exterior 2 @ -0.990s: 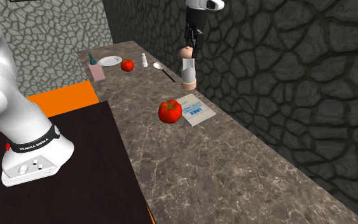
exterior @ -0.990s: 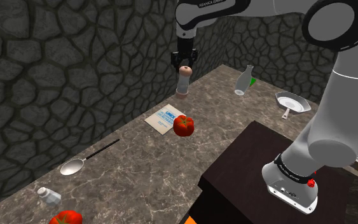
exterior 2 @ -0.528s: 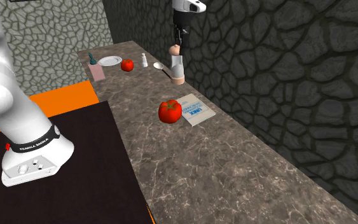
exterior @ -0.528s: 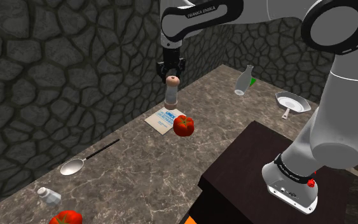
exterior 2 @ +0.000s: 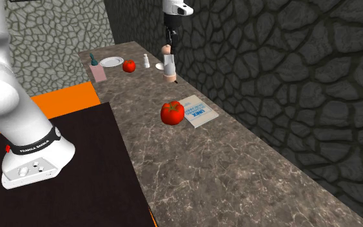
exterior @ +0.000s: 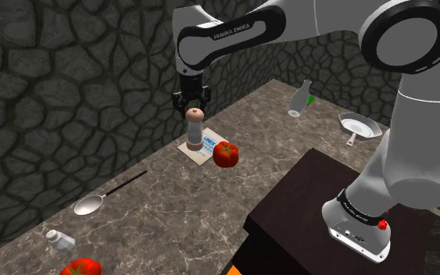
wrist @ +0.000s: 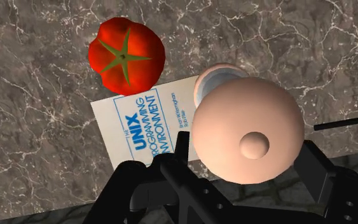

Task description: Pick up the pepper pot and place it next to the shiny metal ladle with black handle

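Observation:
The pepper pot [exterior: 195,134] is a clear cylinder with a pinkish round knob and base. It hangs upright above the dark marble counter [exterior: 163,215], over the book's edge. My gripper [exterior: 192,106] is shut on its knob from above, as also seen in the second exterior view, gripper [exterior 2: 167,42] over pepper pot [exterior 2: 169,65]. In the wrist view the knob [wrist: 247,130] sits clasped between my fingers [wrist: 181,151]. The ladle [exterior: 90,204], a metal bowl with a thin black handle, lies further toward the shoulder view's left. Its handle tip [wrist: 344,124] shows beside the pot.
A red tomato [exterior: 226,154] and a white UNIX book [exterior 2: 199,111] lie just below the pot. A salt shaker [exterior: 59,240] and a second tomato [exterior: 81,268] sit past the ladle. A bottle [exterior: 298,98] and pan [exterior: 359,125] stand far right. The stone wall [exterior: 93,94] runs close behind.
The gripper has carried the pepper pot along the wall toward the shoulder view's left, from beyond the book to above its edge, closer to the ladle.

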Available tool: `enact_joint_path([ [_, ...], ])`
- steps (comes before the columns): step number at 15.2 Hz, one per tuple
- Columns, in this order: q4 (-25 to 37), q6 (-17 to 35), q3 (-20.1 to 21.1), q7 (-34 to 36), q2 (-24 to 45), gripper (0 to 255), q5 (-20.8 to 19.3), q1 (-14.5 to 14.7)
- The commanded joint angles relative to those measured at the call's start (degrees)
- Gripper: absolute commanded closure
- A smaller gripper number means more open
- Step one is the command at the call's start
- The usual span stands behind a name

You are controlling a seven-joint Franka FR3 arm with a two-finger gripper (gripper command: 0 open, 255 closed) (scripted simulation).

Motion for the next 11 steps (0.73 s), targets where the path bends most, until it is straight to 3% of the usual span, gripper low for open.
enact_joint_path([
  [1,1.29,0.17,0.76,2.57,1.32,255,-0.18,1.73],
  [11,12.95,-0.63,3.36,13.37,11.7,255,-1.53,10.02],
])
